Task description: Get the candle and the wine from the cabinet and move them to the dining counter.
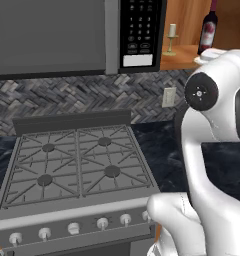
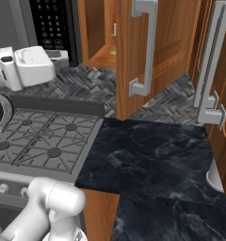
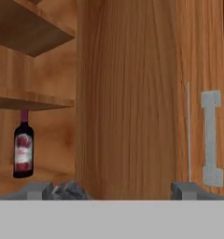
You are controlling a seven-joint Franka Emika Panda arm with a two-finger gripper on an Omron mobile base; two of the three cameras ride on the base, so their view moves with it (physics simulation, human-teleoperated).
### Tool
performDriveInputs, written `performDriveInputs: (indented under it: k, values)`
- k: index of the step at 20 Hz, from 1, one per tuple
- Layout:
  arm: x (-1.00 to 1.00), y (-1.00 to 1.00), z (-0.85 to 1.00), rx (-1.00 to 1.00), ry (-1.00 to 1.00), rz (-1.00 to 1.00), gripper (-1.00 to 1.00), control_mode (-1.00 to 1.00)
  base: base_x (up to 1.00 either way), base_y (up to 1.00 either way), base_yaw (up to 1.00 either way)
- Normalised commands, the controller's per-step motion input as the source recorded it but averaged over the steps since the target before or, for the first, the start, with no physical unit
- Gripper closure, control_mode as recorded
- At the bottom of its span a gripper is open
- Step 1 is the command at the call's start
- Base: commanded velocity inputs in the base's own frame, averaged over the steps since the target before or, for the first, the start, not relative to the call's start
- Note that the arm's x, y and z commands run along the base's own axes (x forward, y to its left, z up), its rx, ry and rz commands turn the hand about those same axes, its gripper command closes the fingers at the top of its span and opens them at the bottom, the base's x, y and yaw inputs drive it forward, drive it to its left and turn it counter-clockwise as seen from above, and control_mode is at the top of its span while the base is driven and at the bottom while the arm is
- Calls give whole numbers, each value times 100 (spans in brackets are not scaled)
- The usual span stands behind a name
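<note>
Our end effector (image 3: 112,189) gaped fully, gripping nothing, facing the open cabinet (image 3: 128,93). We judged nothing delivered yet: the wine (image 1: 208,29) and candle (image 1: 171,39) stood on its shelf.

The orange-brown wooden wall cabinet (image 3: 128,93), across the middle of the hand view, shows smooth, satin wood with fine vertical grain; its vertical silver bar handle (image 3: 211,137) at right looks like matt brushed metal. At lower left there, the dark glass wine bottle (image 3: 23,148) is glossy, with a red-pink paper-like label. At the upper right of the left base view, the cream-white wax-like candle on a yellowish-brass holder (image 1: 171,39) looks dull. The black marbled stone surface (image 2: 152,160) is polished. The grey gas stove (image 1: 77,165) has matt metal grates. The herringbone stone backsplash (image 1: 67,100) looks rough.
</note>
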Motion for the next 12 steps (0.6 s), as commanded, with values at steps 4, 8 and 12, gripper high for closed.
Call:
performDriveInputs:
  k: [4, 8, 12]
  values:
    - [40, -17, -1, 0, 2, -29, -100, -100, 0, 0, 0]
    - [47, -24, -4, 0, 0, -27, -100, -100, 0, 0, 0]
    - [45, -49, -6, 2, 0, -12, -100, -100, 0, 0, 0]
